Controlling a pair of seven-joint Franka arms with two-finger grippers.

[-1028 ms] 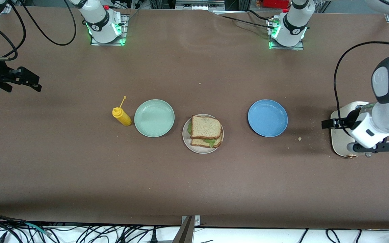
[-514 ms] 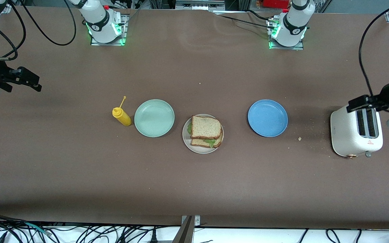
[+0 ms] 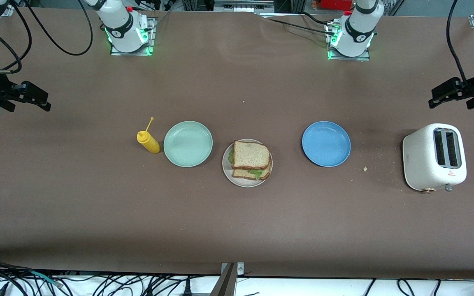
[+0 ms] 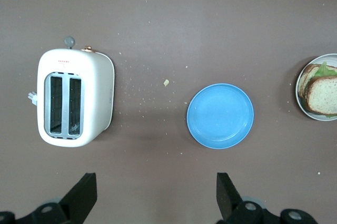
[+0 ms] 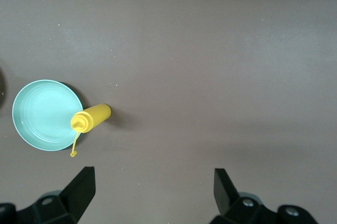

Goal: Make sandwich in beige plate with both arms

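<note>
Sandwich (image 3: 251,160) sat assembled on beige plate (image 3: 227,170), center of front frame, on the counter (image 3: 237,226); lettuce stuck out between the slices. Mint plate (image 3: 187,144) just beside it toward the right arm's end, yellow squeeze btl (image 3: 148,141) touching/near that plate's rim. Blue plate (image 3: 326,144) toward the left arm's end, then crumbs, then white toaster (image 3: 433,157). Your right gripper (image 3: 35,98) hung at the frame's left edge, jaws apart, nothing in them. Left gripper (image 3: 447,92) was at the right edge over bare counter above the toaster, jaws apart too, holding nothing.
</note>
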